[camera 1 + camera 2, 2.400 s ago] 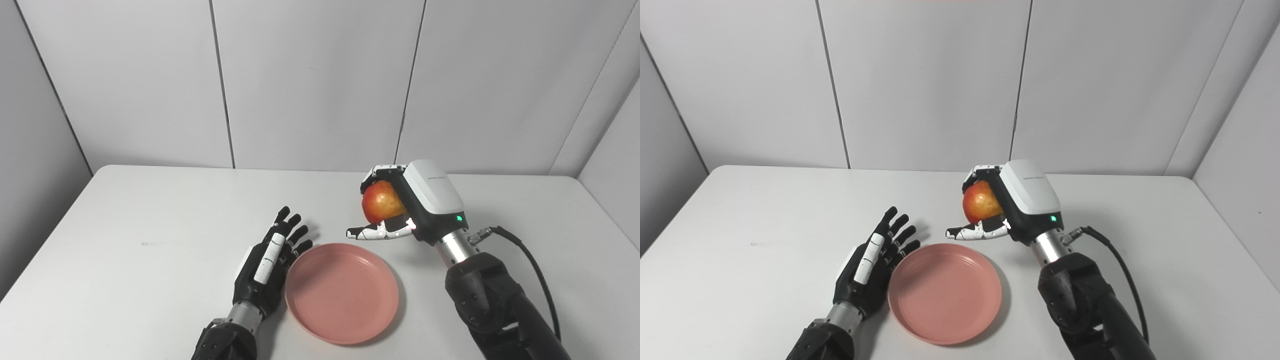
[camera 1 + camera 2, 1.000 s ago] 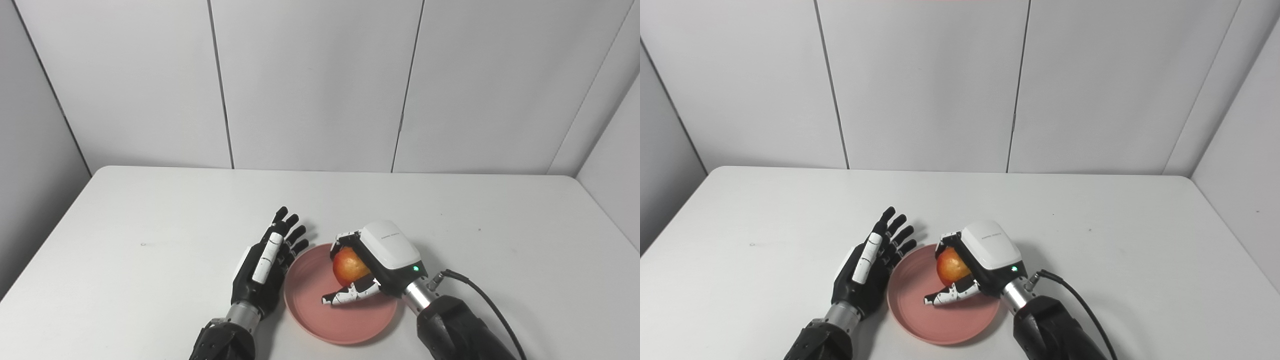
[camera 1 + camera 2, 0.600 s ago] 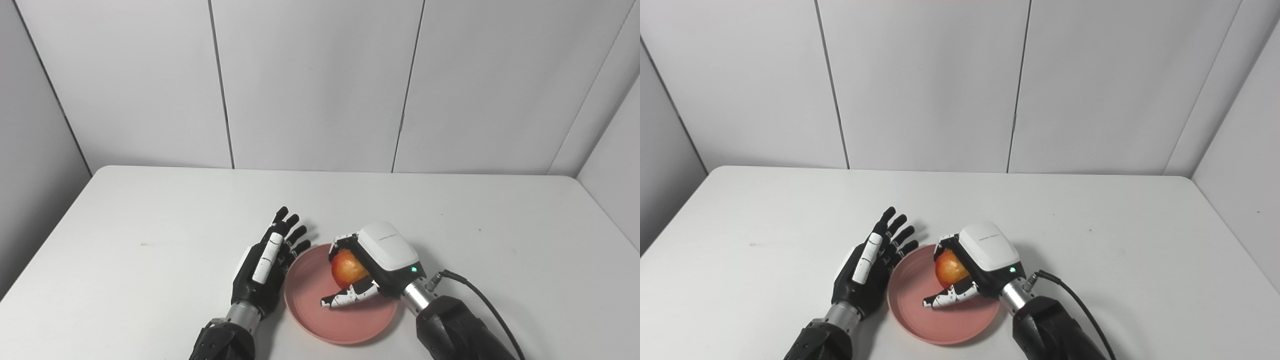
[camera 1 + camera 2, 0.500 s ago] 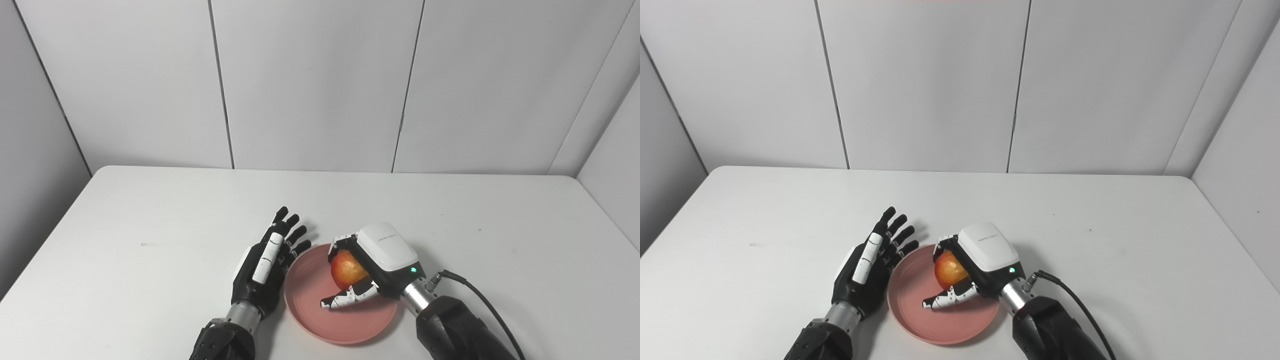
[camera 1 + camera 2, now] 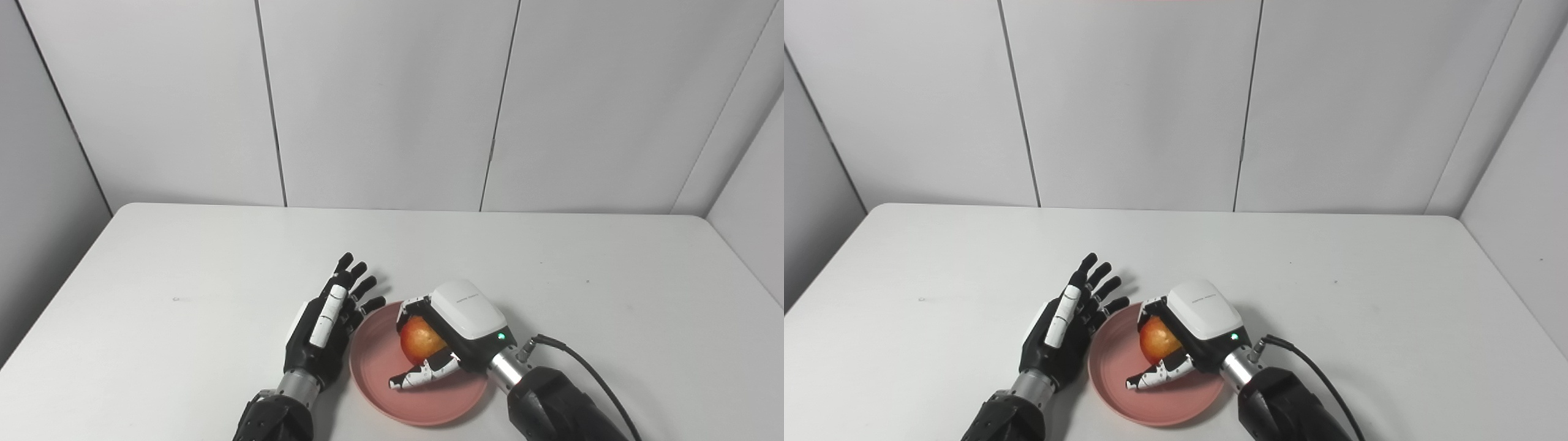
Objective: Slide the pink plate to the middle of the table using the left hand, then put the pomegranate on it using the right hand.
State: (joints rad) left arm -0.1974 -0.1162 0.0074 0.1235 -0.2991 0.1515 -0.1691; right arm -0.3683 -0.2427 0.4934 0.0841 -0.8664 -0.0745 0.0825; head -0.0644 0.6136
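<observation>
Over pink plate [image 5: 380,392], seemingly round red-orange pomegranate [image 5: 419,340].

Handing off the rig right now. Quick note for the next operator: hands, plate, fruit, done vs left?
Left robot hand: open, fingers spread, beside the left rim of the pink plate, holding nothing.
Right robot hand: shut on the pomegranate, low over the plate; whether the fruit touches the plate cannot be told.
Plate: near the front middle of the white table, so the slide looks done.
Left: set the pomegranate down on the plate, open the right hand, pull it clear. The left hand sits close to the rim, so watch for a nudge.
</observation>
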